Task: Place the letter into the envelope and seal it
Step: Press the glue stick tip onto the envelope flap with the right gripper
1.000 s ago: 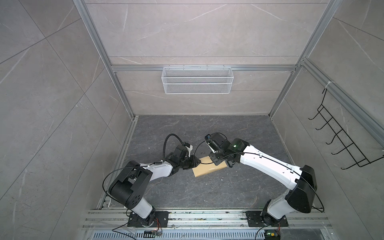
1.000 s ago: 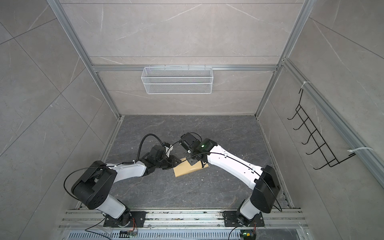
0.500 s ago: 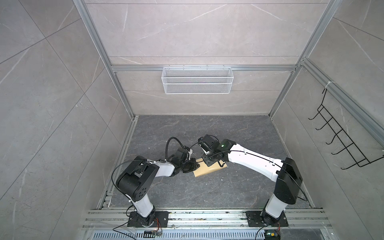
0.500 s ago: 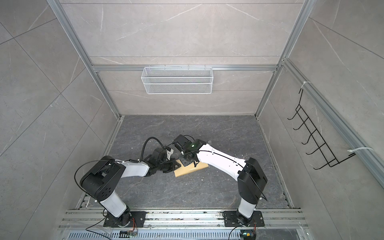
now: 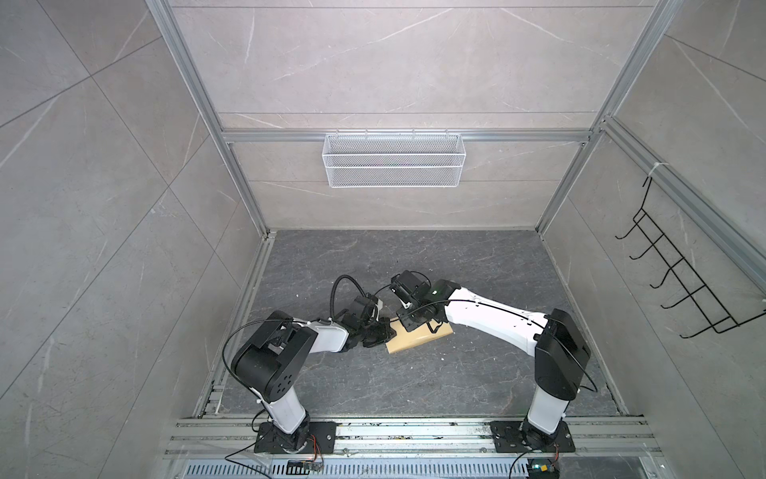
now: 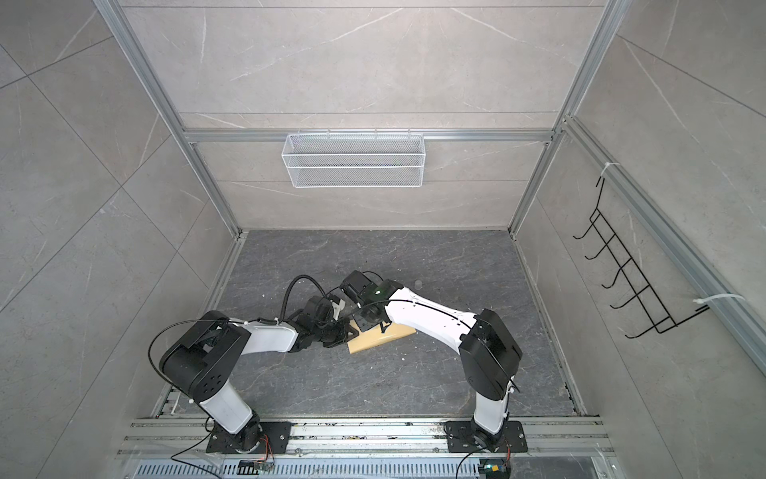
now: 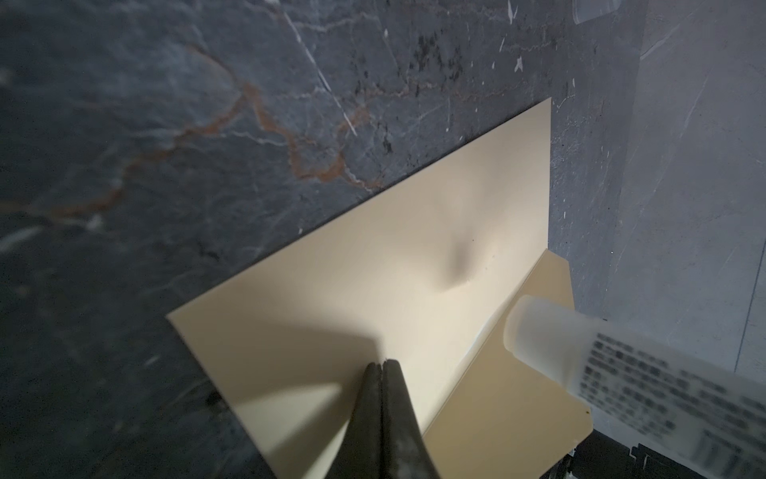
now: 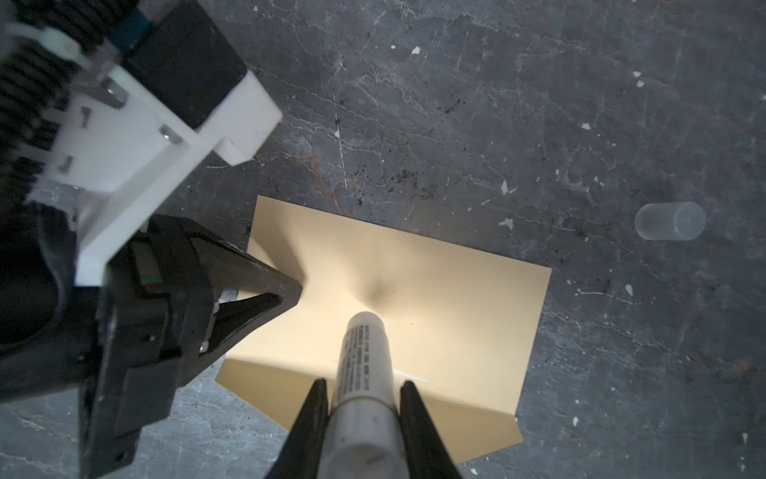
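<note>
The yellow-tan paper envelope (image 8: 456,298) is being touched by the closed left gripper (image 7: 382,367). A white cylindrical glue stick (image 8: 364,352) is being clamped by the right gripper (image 8: 364,383).

I've rested my shut left gripper (image 8: 296,290) on the face of the plain yellow-tan manila paper envelope (image 8: 456,298). My right gripper (image 8: 360,383), carrying the white cylindrical glue stick (image 8: 364,352), has slid in closer, just beyond the left gripper.

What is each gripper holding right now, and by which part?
The right gripper clamps a glue stick around its barrel, uncapped tip pointing at the envelope. The left gripper is shut and holds nothing; its tips sit on the envelope's face.
</note>
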You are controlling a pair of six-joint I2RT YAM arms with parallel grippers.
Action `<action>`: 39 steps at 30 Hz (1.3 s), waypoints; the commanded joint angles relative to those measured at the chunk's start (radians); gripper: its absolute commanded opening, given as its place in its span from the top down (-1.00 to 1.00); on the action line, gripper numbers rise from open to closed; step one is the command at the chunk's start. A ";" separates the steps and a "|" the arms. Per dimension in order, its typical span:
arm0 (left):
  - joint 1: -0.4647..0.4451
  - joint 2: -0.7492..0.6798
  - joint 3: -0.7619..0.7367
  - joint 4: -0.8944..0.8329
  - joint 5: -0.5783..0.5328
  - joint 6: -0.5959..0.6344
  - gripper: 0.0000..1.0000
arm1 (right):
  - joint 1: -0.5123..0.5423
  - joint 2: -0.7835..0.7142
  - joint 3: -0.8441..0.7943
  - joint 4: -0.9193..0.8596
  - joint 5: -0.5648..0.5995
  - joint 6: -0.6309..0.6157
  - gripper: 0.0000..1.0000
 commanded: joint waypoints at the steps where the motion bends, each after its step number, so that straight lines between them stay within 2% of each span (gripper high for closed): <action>1: 0.006 0.035 -0.004 -0.039 -0.027 0.010 1.00 | 0.007 0.024 -0.006 0.015 0.004 0.023 1.00; 17: 0.006 0.036 0.011 -0.081 -0.054 0.016 1.00 | 0.007 0.075 -0.036 0.046 0.028 0.036 1.00; 31: 0.006 0.037 0.035 -0.175 -0.111 0.049 1.00 | 0.000 0.074 -0.065 0.028 0.154 0.047 1.00; 39: 0.004 0.044 0.041 -0.216 -0.148 0.073 1.00 | -0.026 0.065 -0.084 0.032 0.168 0.067 1.00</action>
